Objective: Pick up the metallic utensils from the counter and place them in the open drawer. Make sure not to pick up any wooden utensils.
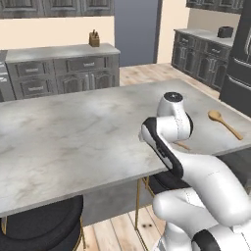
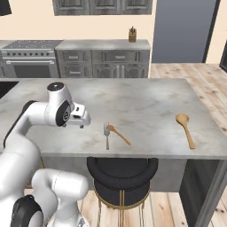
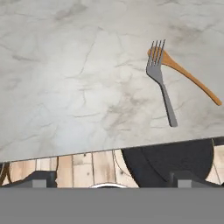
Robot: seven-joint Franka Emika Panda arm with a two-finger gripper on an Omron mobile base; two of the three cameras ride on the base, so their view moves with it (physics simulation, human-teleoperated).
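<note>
A silver-grey fork [image 2: 106, 135] [image 3: 162, 87] lies near the front edge of the marble counter [image 2: 133, 102] [image 1: 73, 137] [image 3: 65, 65]. Its tines rest against the bowl of a slim orange-brown wooden spoon [image 2: 119, 134] [image 3: 186, 75]. My gripper [image 2: 81, 122] [image 3: 111, 179] hovers over the counter's front edge, left of the fork and apart from it. It is open, with nothing between its widely spread fingertips [image 3: 40, 179]. A larger wooden spoon [image 2: 186, 128] [image 1: 223, 122] lies farther right on the counter. The open drawer is out of view.
A black round stool [image 2: 122, 173] [image 3: 175, 159] stands under the counter edge below the fork, and another stool [image 1: 44, 225] stands further left. Dark cabinets with a knife block [image 1: 94, 38] [image 2: 132, 34] and a stove [image 2: 29, 62] line the back wall.
</note>
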